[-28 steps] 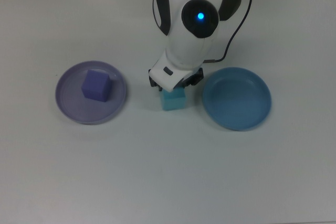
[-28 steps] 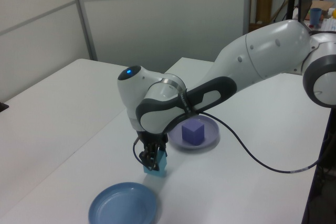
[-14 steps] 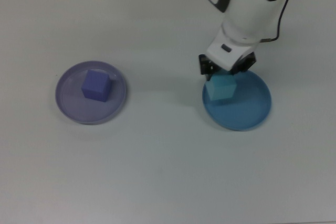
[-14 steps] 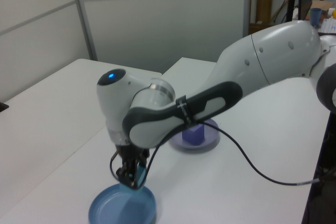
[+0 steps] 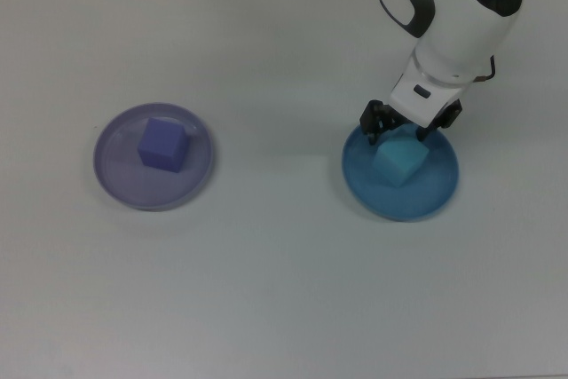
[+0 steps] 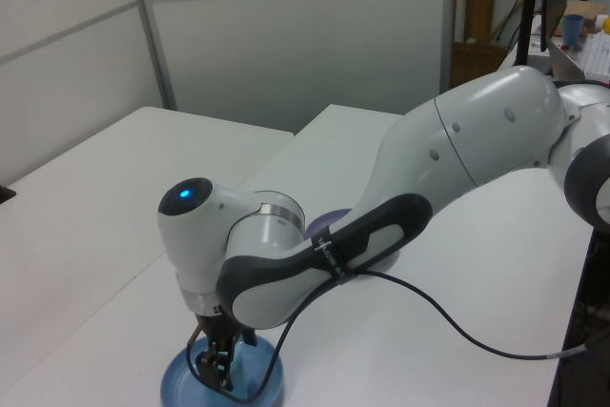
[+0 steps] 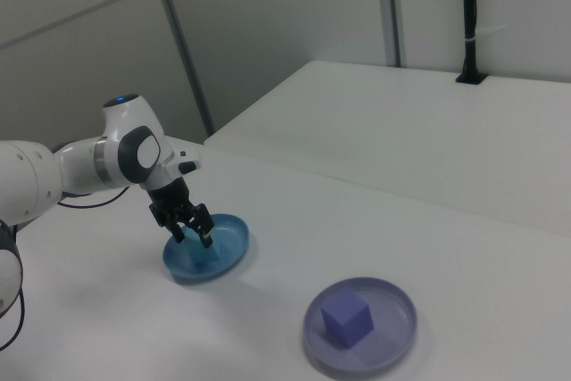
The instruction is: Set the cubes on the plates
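1. Spread jaws: the gripper (image 5: 401,126) sits in the upper right of the top view with its fingers parted just above the turquoise cube (image 5: 398,162), apparently not pinching it.
2. Far left of the top view, the lavender plate (image 5: 201,144) holds the purple cube (image 5: 161,144), which rests near the plate's middle. That half of the job looks done.
3. Right of centre, the blue plate (image 5: 441,191) carries the turquoise cube, lying inside the rim, toward the plate's upper part.
4. Both cubes appear placed; by my reckoning only pulling the arm (image 5: 454,19) clear remains.
5. Neither cube has a long axis. The purple one sits almost square to the frame; the turquoise one is turned, a corner pointing toward the lower edge.
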`<state>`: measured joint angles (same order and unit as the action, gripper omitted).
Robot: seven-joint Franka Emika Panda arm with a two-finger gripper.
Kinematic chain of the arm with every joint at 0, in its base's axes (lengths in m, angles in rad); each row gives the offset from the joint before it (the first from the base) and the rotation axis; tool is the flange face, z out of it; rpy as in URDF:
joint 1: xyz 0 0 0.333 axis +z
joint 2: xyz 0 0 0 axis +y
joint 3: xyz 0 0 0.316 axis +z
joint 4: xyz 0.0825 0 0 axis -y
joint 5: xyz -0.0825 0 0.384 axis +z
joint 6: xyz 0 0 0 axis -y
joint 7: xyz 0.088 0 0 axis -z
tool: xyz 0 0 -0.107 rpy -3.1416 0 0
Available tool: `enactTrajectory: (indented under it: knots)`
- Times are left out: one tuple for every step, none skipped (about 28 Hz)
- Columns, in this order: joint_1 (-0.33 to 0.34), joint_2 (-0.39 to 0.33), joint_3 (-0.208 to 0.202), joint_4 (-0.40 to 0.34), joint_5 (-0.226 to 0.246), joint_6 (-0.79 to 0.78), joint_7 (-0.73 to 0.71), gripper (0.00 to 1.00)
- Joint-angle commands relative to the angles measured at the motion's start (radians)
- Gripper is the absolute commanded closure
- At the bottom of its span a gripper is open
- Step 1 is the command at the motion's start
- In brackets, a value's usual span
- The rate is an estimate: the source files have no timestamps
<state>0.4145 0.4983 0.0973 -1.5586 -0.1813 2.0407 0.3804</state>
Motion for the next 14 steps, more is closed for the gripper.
enactTrajectory:
  knots:
    - [0.01,-0.07,-0.024,-0.004,-0.015,0.006,0.028,0.0]
    - [0.007,-0.096,-0.025,-0.003,-0.015,0.004,0.037,0.0]
    - [0.003,-0.124,-0.028,-0.003,-0.015,-0.002,0.048,0.0]
    - [-0.009,-0.153,-0.034,-0.003,-0.014,-0.017,0.057,0.0]
    - [-0.026,-0.182,-0.037,-0.003,-0.011,-0.04,0.057,0.0]
    - [-0.061,-0.228,-0.037,0.006,0.0,-0.095,0.052,0.0]
    - [-0.077,-0.248,-0.037,0.011,0.009,-0.123,0.043,0.0]
    - [-0.092,-0.265,-0.039,0.015,0.019,-0.149,0.028,0.0]
    - [-0.105,-0.28,-0.039,0.018,0.025,-0.175,0.005,0.0]
    - [-0.12,-0.294,-0.041,0.02,0.028,-0.2,-0.026,0.0]
    - [-0.146,-0.311,-0.041,0.031,0.029,-0.25,-0.085,0.0]
    - [-0.158,-0.314,-0.041,0.04,0.029,-0.279,-0.106,0.0]
    - [-0.169,-0.316,-0.041,0.048,0.029,-0.312,-0.122,0.0]
    - [-0.178,-0.316,-0.041,0.054,0.029,-0.342,-0.136,0.0]
